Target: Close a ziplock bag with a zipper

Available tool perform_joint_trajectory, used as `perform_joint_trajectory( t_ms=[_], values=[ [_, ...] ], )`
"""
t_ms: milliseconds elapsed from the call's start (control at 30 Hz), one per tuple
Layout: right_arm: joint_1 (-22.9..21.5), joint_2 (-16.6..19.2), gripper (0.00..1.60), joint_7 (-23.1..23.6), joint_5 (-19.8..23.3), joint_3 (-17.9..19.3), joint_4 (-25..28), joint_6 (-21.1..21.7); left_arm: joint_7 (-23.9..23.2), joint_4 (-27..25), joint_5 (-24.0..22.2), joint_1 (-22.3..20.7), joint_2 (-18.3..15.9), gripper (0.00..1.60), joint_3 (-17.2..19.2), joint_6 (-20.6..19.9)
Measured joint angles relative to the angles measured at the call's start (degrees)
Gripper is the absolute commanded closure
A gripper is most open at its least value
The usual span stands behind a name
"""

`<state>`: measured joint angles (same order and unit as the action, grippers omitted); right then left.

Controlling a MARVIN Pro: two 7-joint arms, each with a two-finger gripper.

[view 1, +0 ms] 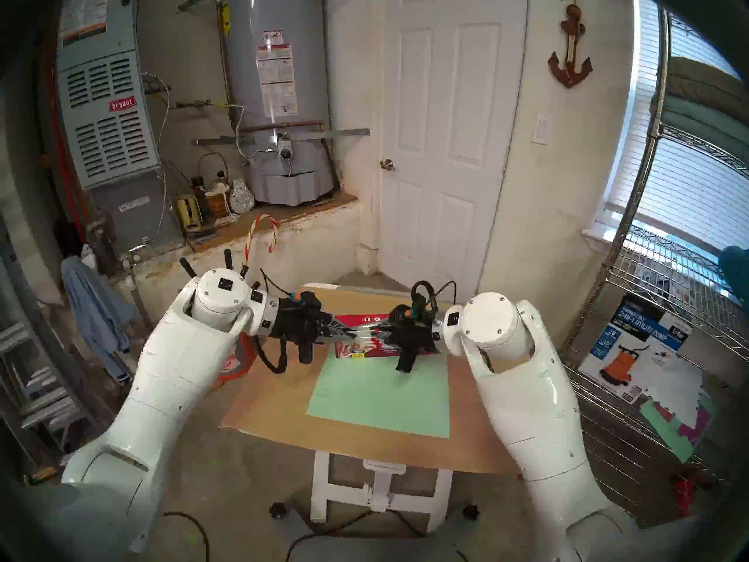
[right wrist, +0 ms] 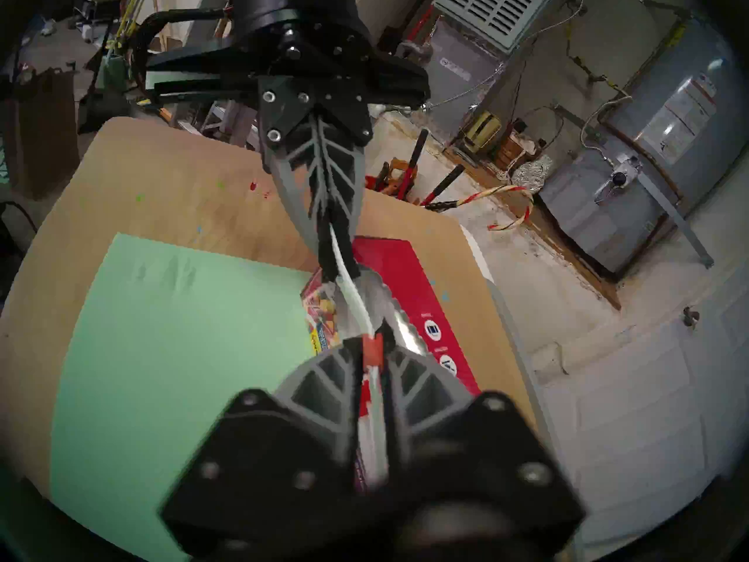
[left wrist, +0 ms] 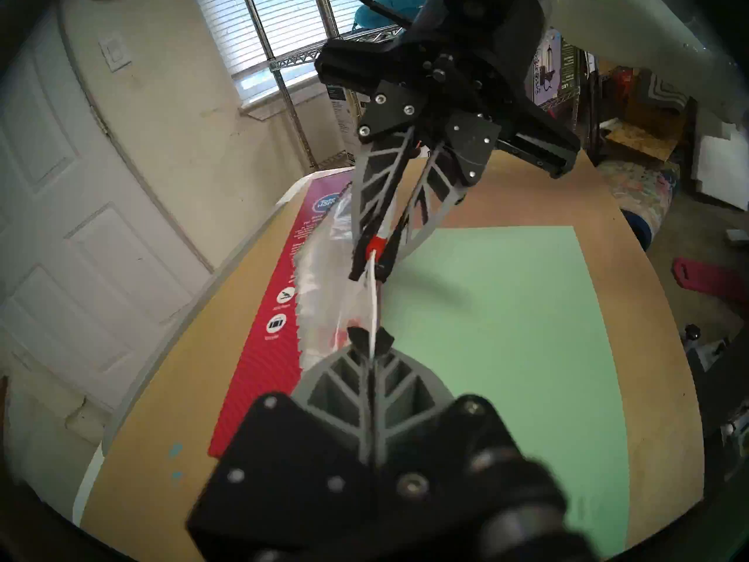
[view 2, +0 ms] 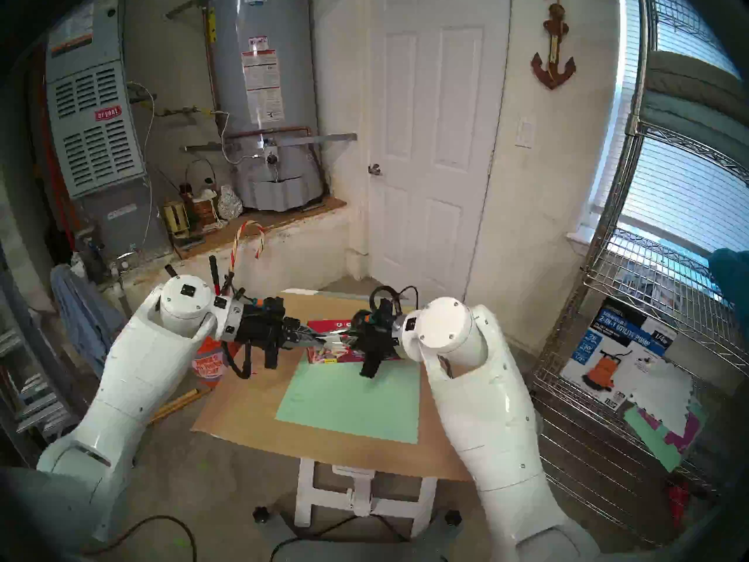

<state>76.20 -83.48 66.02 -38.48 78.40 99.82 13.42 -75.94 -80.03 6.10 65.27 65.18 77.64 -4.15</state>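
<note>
From my head camera, both my arms meet over the far part of the table [view 1: 283, 419]. My left gripper [view 1: 352, 335] and my right gripper [view 1: 375, 333] face each other tip to tip above the red box [view 1: 364, 348], which lies just behind the green mat [view 1: 381, 395]. Between the tips I make out only a pale sliver of the ziplock bag [view 1: 363, 337]; my black gripper bodies hide the rest.

My left wrist camera shows far more. My left gripper [left wrist: 372, 339] is clenched flat on the white zipper [left wrist: 373, 305], which runs edge-on toward my right gripper [left wrist: 371, 271]. The right fingers clasp the track at the small red slider [left wrist: 376, 247]. The clear ziplock bag [left wrist: 324, 289] hangs off the track on the box side, over the red box [left wrist: 259, 346].

My right wrist camera gives the reverse look: the slider [right wrist: 373, 348] is gripped between my right fingers [right wrist: 324, 382], the zipper [right wrist: 352, 297] curves away to my left gripper [right wrist: 337, 273], pinched shut on it. Behind stand a water heater [right wrist: 648, 151] and a striped cane [right wrist: 510, 208].
</note>
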Motion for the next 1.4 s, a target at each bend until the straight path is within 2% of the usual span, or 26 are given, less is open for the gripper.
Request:
perform_joint_trajectory(
  t_ms=[267,800,1400],
  values=[
    [0.2,0.2,1.6,-0.1,0.0,0.1,0.0,-1.2,0.0,-0.1,0.0,0.0,0.0,1.6,0.0,0.0],
    [0.6,2.0,1.6,-1.7,0.3,0.4,-0.3,-6.6,0.6,-0.7,-0.2,0.1,-0.4,1.6,0.3,-0.1],
    [0.8,5.4,1.6,-2.1,0.0,4.3,-2.1,-10.4,1.1,-0.7,-0.3,0.3,-1.3,1.6,0.5,0.0]
  ],
)
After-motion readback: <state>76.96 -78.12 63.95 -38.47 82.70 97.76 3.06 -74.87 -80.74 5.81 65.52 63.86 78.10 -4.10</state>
